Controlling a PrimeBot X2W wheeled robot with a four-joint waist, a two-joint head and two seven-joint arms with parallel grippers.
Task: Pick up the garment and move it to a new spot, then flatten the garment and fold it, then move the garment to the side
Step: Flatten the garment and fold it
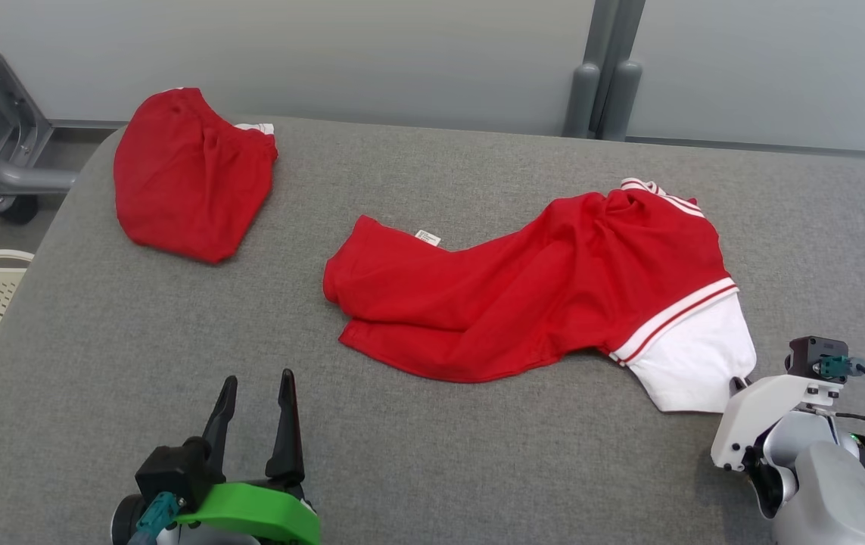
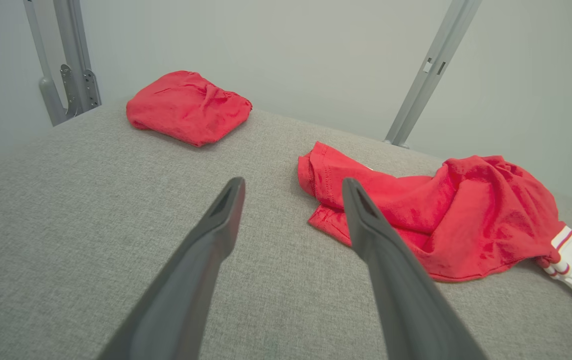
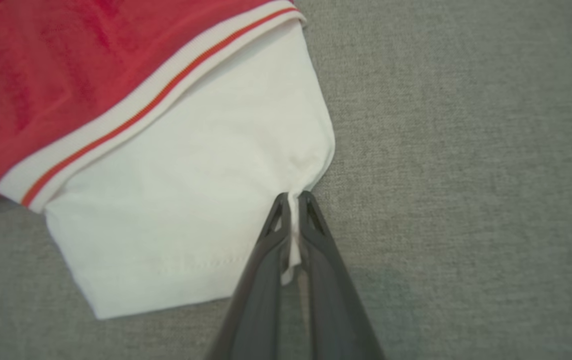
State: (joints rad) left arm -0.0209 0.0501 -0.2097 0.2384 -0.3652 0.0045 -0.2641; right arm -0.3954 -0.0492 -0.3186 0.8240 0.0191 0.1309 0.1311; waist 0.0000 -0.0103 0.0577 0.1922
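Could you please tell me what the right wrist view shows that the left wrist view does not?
The right wrist view gives a close look at the right gripper shut on a corner of the white sleeve. The left wrist view gives the open left gripper above the grey surface, a second red garment folded at the far side, and metal posts. Both share the crumpled red shirt, its sleeve and the surface.

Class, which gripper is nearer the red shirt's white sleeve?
Right. The right gripper pinches the white sleeve of the red shirt; the left gripper hovers open, far away.
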